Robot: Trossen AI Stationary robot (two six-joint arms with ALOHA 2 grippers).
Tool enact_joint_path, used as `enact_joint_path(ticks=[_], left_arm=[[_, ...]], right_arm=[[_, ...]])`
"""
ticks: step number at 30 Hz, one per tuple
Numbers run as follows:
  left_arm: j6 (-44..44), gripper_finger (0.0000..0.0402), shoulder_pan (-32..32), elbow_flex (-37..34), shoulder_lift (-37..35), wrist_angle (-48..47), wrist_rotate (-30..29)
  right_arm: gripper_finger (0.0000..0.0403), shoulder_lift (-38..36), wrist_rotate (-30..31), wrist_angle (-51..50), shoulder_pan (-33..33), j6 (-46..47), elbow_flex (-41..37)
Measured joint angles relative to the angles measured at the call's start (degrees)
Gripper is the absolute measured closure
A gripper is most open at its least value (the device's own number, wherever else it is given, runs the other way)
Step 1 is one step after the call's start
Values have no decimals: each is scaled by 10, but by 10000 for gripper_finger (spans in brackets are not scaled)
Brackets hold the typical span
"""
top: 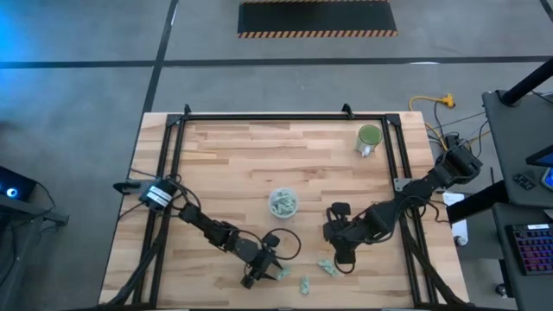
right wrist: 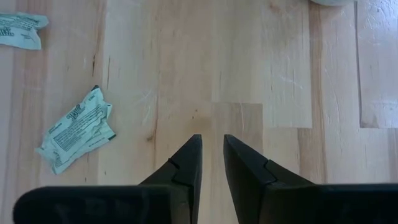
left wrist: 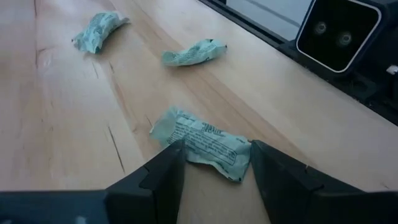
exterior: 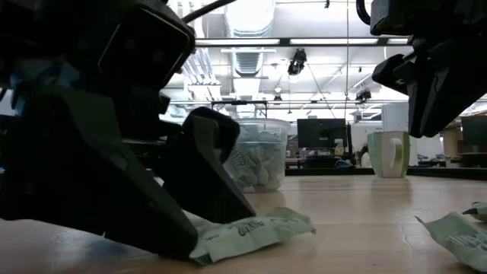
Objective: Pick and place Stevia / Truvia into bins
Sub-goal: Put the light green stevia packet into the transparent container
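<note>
Several crumpled pale green Stevia packets lie flat near the table's near edge. My left gripper (top: 263, 275) (left wrist: 213, 149) is open and low over the table, with a finger on either side of one packet (left wrist: 202, 143) (exterior: 255, 228). Two more packets (left wrist: 98, 31) (left wrist: 193, 52) lie beyond it. My right gripper (top: 344, 257) (right wrist: 212, 138) hovers above bare wood, fingers a narrow gap apart and holding nothing; a packet (right wrist: 76, 129) (top: 327, 266) lies beside it. The round clear bin (top: 282, 202) (exterior: 259, 156) stands mid-table with packets inside. My left gripper has its fingertips (left wrist: 174, 152) down at table level, slanting from above, spread along the length of the flat packet (left wrist: 242, 155). The packet lies on the table between them. I cannot tell whether the fingers touch it.
A green mug with a white handle (top: 369, 138) (exterior: 389, 154) stands near the far right corner. The low camera's housing (left wrist: 339, 31) sits at the near edge close to my left gripper. Black frame rails (top: 259, 117) border the table. Bare wood spreads between bin and mug.
</note>
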Motion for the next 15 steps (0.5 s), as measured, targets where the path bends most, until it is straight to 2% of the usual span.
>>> enact_joint_path(ticks=[9, 15], left_arm=[[-1, 239, 3, 4, -2, -16, 7], [-2, 292, 3, 3, -7, -28, 11]], right_arm=[[346, 0, 0, 0, 3, 0, -2], [346, 0, 0, 0, 3, 0, -3]])
